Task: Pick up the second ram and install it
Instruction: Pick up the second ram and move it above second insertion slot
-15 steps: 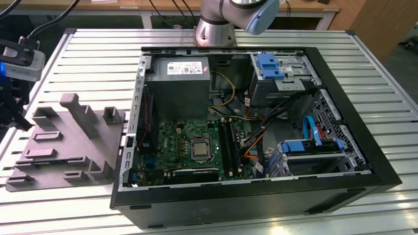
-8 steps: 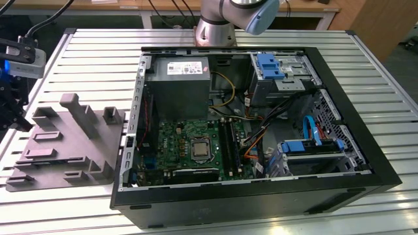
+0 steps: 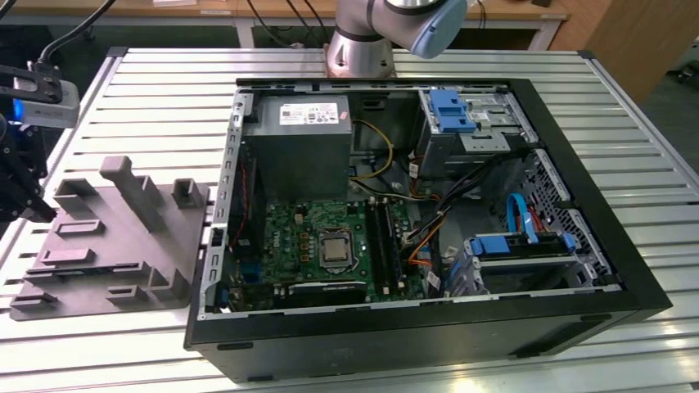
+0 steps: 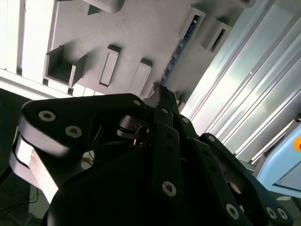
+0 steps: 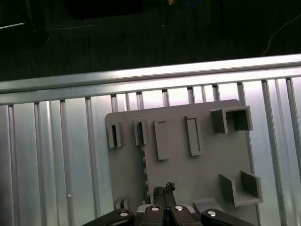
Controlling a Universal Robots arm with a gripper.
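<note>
The second ram (image 5: 142,157) is a thin dark blue-green stick standing on its edge in a slot of the grey holder tray (image 5: 207,165). In the second wrist view the ram (image 4: 180,46) shows as a narrow blue strip running across the tray (image 4: 136,33). My gripper (image 5: 164,189) hovers above the tray, a little to one side of the ram's near end, its fingertips (image 4: 162,94) pressed together with nothing between them. In the exterior view the gripper (image 3: 20,184) hangs at the far left, beside the tray (image 3: 110,246).
An open computer case (image 3: 426,213) lies on the slatted metal table (image 3: 164,106), to the exterior view's right of the tray. Inside are the green motherboard (image 3: 317,246) with black slot rails (image 3: 382,233), a grey power supply (image 3: 297,143) and blue drive brackets (image 3: 453,110).
</note>
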